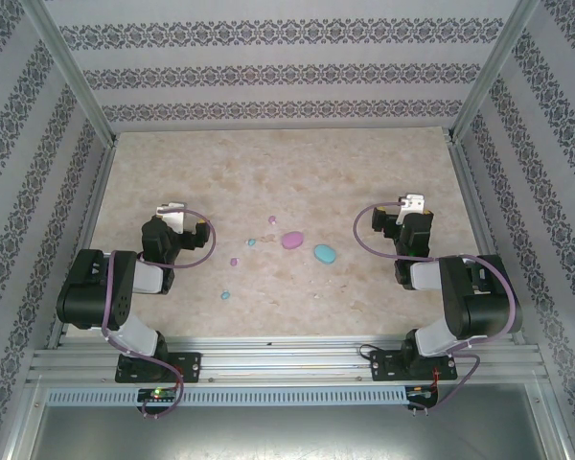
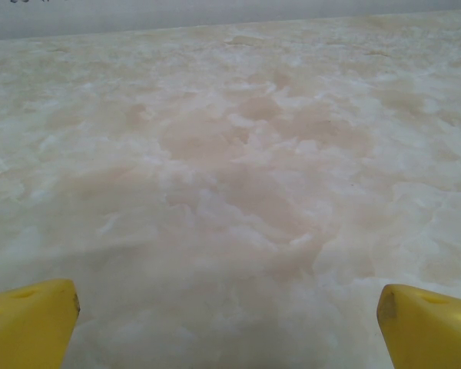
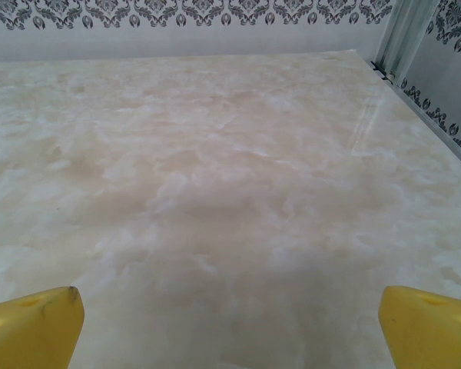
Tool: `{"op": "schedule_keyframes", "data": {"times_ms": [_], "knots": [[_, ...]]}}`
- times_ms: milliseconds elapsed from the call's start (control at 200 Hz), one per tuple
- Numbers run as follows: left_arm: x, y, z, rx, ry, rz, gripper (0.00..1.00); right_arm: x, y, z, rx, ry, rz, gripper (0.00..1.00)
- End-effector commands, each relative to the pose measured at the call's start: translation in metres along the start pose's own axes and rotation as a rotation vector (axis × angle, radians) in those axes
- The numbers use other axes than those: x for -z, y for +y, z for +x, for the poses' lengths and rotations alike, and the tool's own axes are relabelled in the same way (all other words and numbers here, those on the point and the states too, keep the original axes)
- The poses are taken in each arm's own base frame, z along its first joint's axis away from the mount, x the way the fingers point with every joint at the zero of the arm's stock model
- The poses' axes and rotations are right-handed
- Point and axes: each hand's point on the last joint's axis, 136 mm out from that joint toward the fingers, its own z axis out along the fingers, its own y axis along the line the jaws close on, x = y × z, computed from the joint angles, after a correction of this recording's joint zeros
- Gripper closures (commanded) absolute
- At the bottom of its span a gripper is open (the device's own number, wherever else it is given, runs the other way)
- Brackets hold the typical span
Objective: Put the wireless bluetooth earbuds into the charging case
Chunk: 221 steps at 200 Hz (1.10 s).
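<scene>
Hovering wide open and empty above the marbled beige counter (image 1: 364, 163), the left jaws and right jaws flank the work, seemingly parked clear before a first pick. Between them lie a pink oval plastic case (image 1: 291, 240) and a light-blue oval case (image 1: 324, 253); tiny pebble-like earbuds (image 1: 234, 260), not yet inserted, lie scattered nearer the left jaws.
</scene>
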Motion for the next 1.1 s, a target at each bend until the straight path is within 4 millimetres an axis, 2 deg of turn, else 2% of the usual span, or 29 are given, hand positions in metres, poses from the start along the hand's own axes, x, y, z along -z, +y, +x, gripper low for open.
{"op": "schedule_keyframes", "data": {"times_ms": [0, 450, 789, 1019, 1099], "knots": [[0.000, -0.002, -0.014, -0.014, -0.045, 0.007, 0.00, 0.000, 0.001, -0.011, 0.004, -0.031, 0.007, 0.02], [0.000, -0.002, -0.014, -0.014, -0.044, 0.006, 0.00, 0.000, 0.001, -0.011, 0.004, -0.031, 0.007, 0.02], [-0.006, 0.014, -0.013, 0.023, -0.009, -0.081, 0.00, 0.000, 0.001, -0.011, 0.005, -0.031, 0.006, 0.02], [0.015, 0.013, -0.018, 0.026, -0.121, -0.092, 0.00, -0.001, 0.004, -0.014, 0.011, -0.016, -0.009, 0.02], [0.024, 0.013, -0.022, 0.024, -0.154, -0.098, 0.00, 0.000, 0.009, -0.023, 0.034, 0.026, -0.035, 0.02]]}}
